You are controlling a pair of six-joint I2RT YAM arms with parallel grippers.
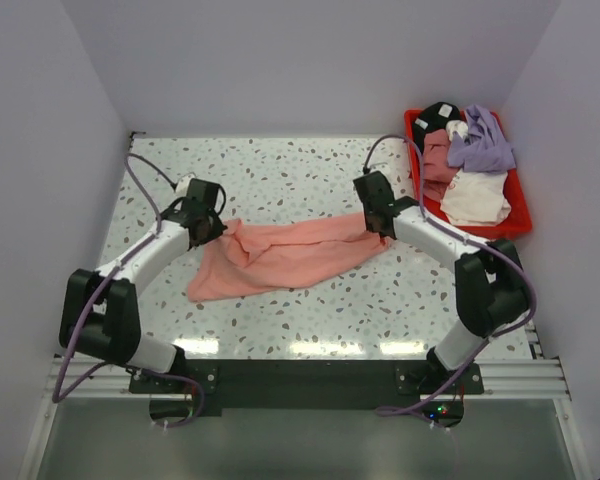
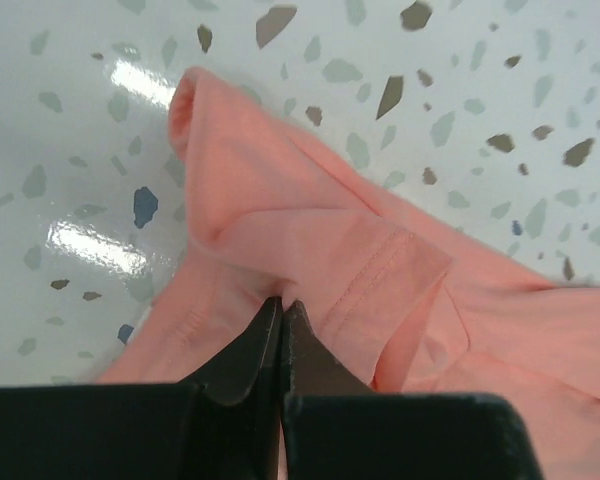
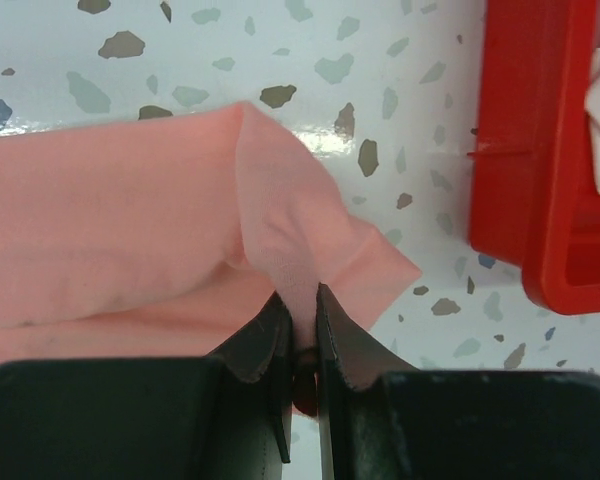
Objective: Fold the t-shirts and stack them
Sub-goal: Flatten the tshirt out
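Observation:
A salmon pink t-shirt (image 1: 280, 255) lies bunched lengthwise on the speckled table (image 1: 280, 170), stretched between my two grippers. My left gripper (image 1: 208, 232) is at its left end. In the left wrist view the gripper (image 2: 281, 302) is shut, with a pucker of the pink cloth (image 2: 310, 240) drawn into the tips. My right gripper (image 1: 377, 222) is at the shirt's right end. Seen from the right wrist, it (image 3: 300, 292) is shut on a raised fold of the shirt (image 3: 110, 200). Other t-shirts sit heaped at the back right: lavender (image 1: 485, 140), white (image 1: 475, 197), dusty rose (image 1: 438, 160) and black (image 1: 440, 113).
A red plastic bin (image 1: 520, 225) at the table's back right holds the heaped shirts. Its wall (image 3: 540, 150) stands close to the right of my right gripper. White walls enclose the table on the left, back and right.

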